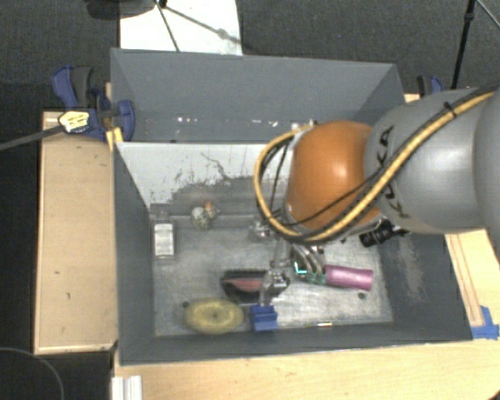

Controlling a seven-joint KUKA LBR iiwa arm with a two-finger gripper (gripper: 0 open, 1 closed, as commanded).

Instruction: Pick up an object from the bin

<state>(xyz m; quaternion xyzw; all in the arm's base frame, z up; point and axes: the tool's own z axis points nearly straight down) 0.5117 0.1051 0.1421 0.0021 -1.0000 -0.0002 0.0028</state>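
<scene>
Black object (pixel 240 283) half behind claw (pixel 277 282)

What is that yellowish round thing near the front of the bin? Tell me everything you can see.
The yellowish round thing is a flat, pale yellow disc with a darker middle, perhaps a ring; its material I cannot tell. It lies flat on the bin floor near the front wall, towards the left. A small blue block sits just to its right, close or touching. The pincer is further right, apart from it.
</scene>
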